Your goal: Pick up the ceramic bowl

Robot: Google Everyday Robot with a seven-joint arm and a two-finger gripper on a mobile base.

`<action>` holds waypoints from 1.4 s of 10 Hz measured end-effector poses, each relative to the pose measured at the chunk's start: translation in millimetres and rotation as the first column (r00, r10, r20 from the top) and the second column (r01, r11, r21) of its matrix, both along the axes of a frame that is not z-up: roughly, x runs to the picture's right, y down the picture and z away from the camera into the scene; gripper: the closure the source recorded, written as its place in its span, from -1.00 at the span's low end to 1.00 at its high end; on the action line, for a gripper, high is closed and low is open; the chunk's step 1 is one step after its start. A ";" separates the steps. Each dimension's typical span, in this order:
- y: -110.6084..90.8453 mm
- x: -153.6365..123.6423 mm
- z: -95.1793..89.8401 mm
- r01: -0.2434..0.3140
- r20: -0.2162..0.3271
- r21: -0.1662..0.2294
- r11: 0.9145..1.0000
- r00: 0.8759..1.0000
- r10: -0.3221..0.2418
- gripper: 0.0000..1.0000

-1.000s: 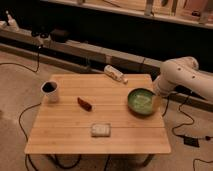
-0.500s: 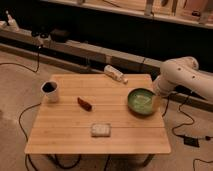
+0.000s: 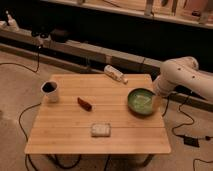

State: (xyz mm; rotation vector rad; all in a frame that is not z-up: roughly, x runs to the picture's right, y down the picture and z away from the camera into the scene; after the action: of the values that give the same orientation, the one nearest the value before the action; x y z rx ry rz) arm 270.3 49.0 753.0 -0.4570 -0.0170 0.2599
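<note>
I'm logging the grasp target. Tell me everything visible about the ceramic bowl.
The ceramic bowl is round and wide, glazed green, with a paler, mottled inside that looks empty. It stands upright on the wooden table, close to the table's right edge and nearer the back than the front. None of the other things on the table touch it. The gripper, at the end of the white arm, overlaps the bowl's right rim in view; whether it touches the rim cannot be told.

tool (image 3: pixel 158 103) partly hidden above right rim of ceramic bowl (image 3: pixel 140 102), arm (image 3: pixel 183 76) cut off right
</note>
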 end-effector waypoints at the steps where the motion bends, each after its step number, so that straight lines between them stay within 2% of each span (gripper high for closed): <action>1: -0.1 0.0 0.0 0.000 0.000 0.000 1.000 1.000 0.000 -0.60; 4: -0.8 1.0 1.7 0.011 0.012 -0.003 1.000 1.000 -0.011 -0.60; 6: -5.8 5.9 4.5 0.087 0.057 0.008 0.996 0.995 -0.087 -0.60; 7: -14.4 12.2 4.9 0.171 0.079 0.028 0.985 0.982 -0.173 -0.60; 8: -22.6 22.6 5.2 0.256 0.084 0.044 0.966 0.962 -0.259 -0.60; 9: -30.7 33.4 5.1 0.328 0.080 0.056 0.943 0.940 -0.332 -0.60; 10: -35.8 38.5 4.8 0.370 0.080 0.062 0.927 0.924 -0.374 -0.60; 11: -37.5 41.6 4.9 0.392 0.080 0.063 0.918 0.915 -0.396 -0.60; 13: -36.1 40.9 6.1 0.393 0.088 0.065 0.917 0.913 -0.398 -0.60; 14: -29.7 34.5 10.7 0.385 0.120 0.071 0.920 0.912 -0.391 -0.60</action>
State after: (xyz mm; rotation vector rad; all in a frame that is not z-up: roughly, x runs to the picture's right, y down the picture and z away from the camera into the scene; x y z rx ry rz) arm 304.7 19.3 763.7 -0.4217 -0.0609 -0.1643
